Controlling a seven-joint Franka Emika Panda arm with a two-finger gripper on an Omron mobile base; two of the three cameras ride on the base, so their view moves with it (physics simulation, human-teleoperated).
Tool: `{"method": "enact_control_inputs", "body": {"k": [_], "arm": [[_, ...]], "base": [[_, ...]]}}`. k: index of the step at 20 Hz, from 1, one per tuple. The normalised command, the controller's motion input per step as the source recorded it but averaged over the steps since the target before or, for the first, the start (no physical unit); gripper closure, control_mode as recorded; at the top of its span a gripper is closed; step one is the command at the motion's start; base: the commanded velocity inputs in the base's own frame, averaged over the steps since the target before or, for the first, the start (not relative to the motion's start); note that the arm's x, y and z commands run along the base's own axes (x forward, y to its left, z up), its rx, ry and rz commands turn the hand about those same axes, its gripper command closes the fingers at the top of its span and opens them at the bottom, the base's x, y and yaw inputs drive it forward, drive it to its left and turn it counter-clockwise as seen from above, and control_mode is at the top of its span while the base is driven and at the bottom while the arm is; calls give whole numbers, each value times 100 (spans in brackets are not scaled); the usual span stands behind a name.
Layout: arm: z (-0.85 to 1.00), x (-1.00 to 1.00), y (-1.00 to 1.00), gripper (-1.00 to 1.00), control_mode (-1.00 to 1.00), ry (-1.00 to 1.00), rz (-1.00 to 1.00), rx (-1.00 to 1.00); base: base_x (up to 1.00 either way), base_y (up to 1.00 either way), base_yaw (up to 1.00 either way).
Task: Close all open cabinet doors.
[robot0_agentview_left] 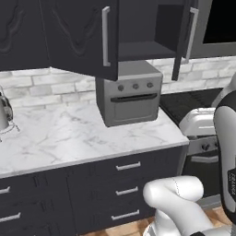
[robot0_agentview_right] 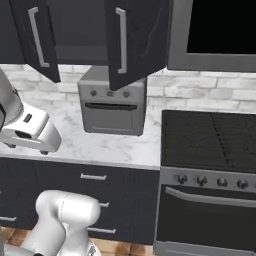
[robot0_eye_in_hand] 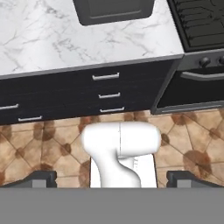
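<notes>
Hanging open above the marble counter [robot0_agentview_left: 69, 133]: two cabinet doors. Left door [robot0_agentview_left: 83, 34] swung out toward cam, silver bar handle on its right edge; right door [robot0_agentview_left: 184, 37] seen nearly edge-on, w/ dark shelf space between them. Grey toaster oven [robot0_agentview_left: 131, 94] sits on counter right under the opening, stove [robot0_agentview_right: 210, 135] just beside counter's end. Gripper [robot0_eye_in_hand: 111, 179] is up high looking down at drawers [robot0_eye_in_hand: 105, 94] & tile floor; fingertips well apart at lower corners, so released, nothing held.
</notes>
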Motion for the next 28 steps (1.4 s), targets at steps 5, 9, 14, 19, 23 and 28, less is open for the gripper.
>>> {"method": "enact_control_inputs", "body": {"k": [5,9,14,19,23,28], "arm": [[0,0,0,-100,100,0,0,0],[0,0,0,-100,100,0,0,0],[0,0,0,-100,100,0,0,0],[0,0,0,-100,100,0,0,0],[0,0,0,-100,100,0,0,0],[0,0,0,-100,100,0,0,0]], "base": [[63,-16,7],[51,-28,7],[50,-31,5],[51,-10,1],[38,0,0],[40,0,0]]}}
